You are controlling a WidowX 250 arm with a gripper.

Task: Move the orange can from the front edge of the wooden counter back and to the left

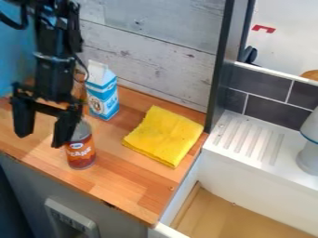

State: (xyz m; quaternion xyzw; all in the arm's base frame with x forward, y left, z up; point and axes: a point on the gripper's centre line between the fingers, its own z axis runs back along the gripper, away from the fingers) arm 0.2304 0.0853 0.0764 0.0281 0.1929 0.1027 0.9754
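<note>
End effector spread wide, gripping nothing, near cylindrical can, folded cloth, wooden counter

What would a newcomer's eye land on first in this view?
Probably the bright yellow cloth, lying on the wooden counter left of the dark post. Next, the black gripper, hanging open at the left, one finger overlapping the can in view. The blue-and-white carton stands behind the can, near the plank wall.

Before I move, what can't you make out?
In the camera view:
Can: upper left hidden behind the gripper; contact unclear.
Pale object: cut off by the right edge.
Sink: near part cut off by the bottom edge.
Carton: small print too small to read.
</note>
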